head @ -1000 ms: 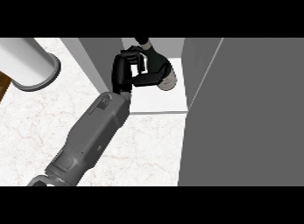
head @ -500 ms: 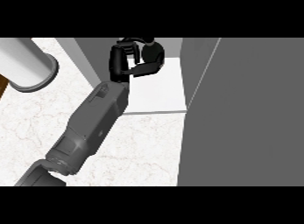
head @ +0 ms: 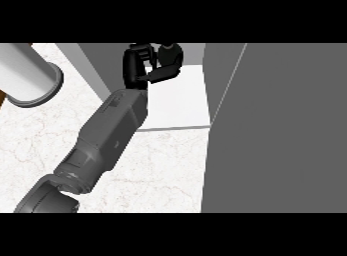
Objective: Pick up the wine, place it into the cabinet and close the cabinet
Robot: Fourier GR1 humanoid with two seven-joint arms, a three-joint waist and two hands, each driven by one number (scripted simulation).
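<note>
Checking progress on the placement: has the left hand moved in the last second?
Yes. The left hand moved deeper over the cabinet shelf, away from its front edge.

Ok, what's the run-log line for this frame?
phase: placing | left hand: curled round wine bottle, mostly hidden | position: inside cabinet, above shelf | door: open | right hand: not in view

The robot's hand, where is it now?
In the head view the left hand is at the top, inside the open cabinet, left of its grey door, curled round the dark wine bottle.
</note>
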